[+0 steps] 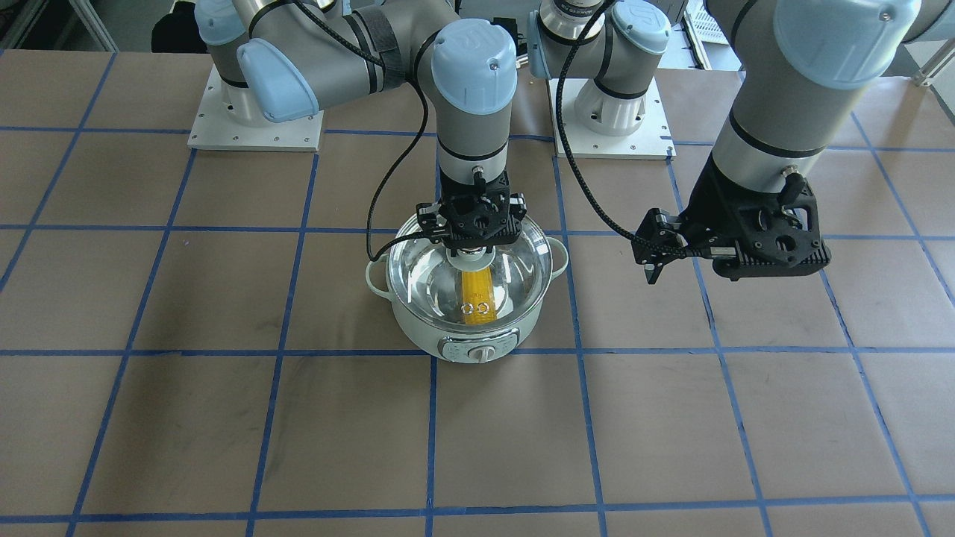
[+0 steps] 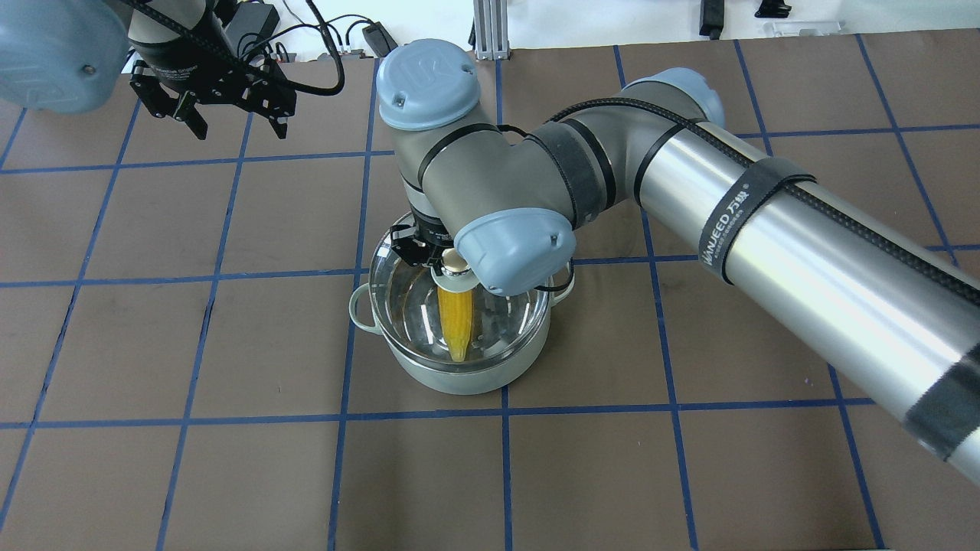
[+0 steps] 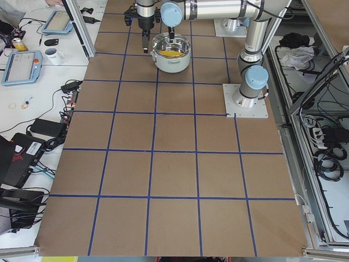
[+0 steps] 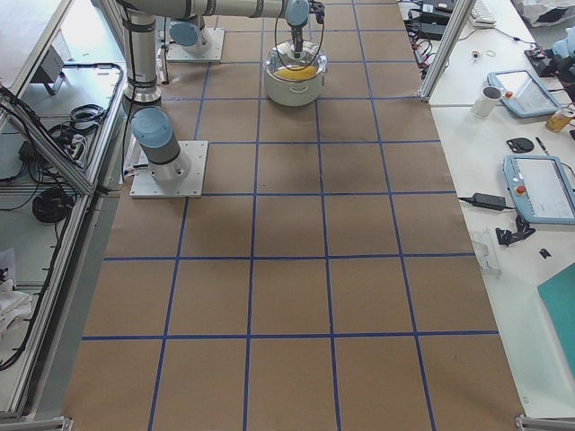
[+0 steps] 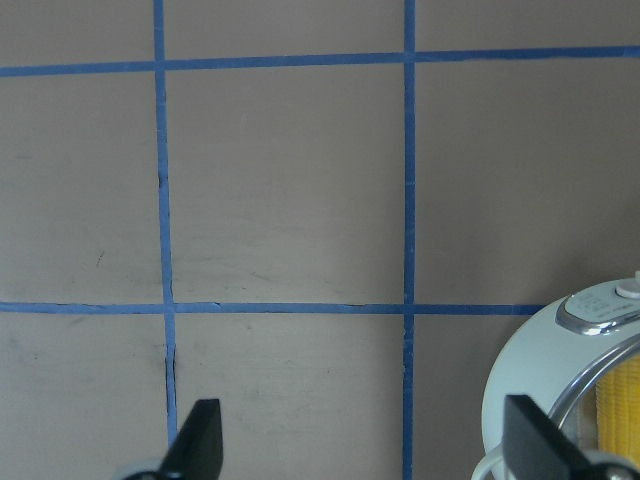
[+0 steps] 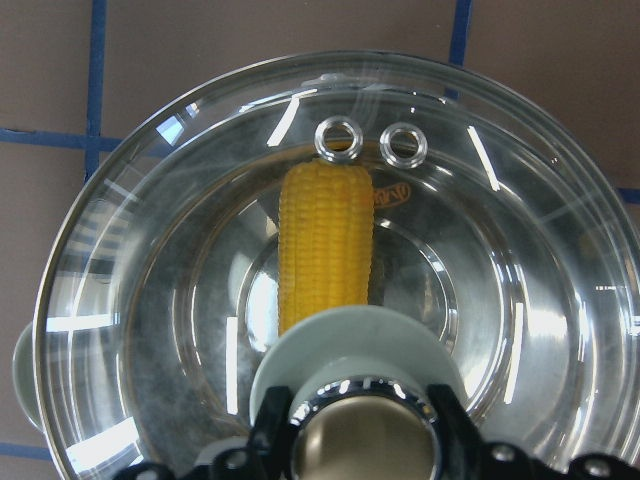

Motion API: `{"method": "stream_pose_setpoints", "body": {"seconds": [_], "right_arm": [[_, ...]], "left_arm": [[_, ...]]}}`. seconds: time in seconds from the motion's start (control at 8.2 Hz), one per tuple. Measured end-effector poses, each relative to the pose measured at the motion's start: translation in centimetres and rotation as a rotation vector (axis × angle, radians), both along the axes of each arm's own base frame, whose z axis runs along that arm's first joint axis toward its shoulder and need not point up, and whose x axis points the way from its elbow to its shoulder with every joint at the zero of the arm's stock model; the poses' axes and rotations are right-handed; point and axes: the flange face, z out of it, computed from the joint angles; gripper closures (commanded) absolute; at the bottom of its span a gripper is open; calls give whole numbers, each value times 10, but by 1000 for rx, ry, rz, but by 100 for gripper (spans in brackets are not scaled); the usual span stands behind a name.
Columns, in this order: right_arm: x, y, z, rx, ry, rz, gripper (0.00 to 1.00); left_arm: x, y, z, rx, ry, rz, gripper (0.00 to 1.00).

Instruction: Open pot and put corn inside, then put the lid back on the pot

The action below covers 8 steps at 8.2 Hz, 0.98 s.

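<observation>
Lid [image 1: 424, 274] over pot [image 1: 415, 328]; "WANJEED" strap [image 2: 746, 208]

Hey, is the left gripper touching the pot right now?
Apart. The overhead view shows the left gripper hanging open off to one side, with bare table between it and the pot.

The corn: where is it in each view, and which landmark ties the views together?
Front-facing: corn centre, in the pot under the lid.
Overhead: corn centre.
Exterior left: corn top centre, a yellow speck.
Exterior right: corn top centre, likewise.
Left wrist: corn at bottom-right edge.
Right wrist: corn centre, under glass.
Landmark: the pot, in all six.
</observation>
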Motion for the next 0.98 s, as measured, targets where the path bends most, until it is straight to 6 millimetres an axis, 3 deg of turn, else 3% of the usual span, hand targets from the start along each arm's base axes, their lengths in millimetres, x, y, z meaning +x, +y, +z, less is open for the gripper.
{"method": "stream_pose_setpoints", "body": {"seconds": [0.24,0.37,0.73,0.98], "right_arm": [[0,1,-2,15,2,-7,90],[0,2,-2,20,1,-10,84],[0,2,-2,21,1,-6,51],[-1,2,-3,18,7,-1,14]], "left_arm": [[0,0,-1,2,-2,-1,0],[0,0,0,2,-2,-1,0],[0,2,2,-2,0,-1,0],[0,2,2,-3,0,-1,0]]}}
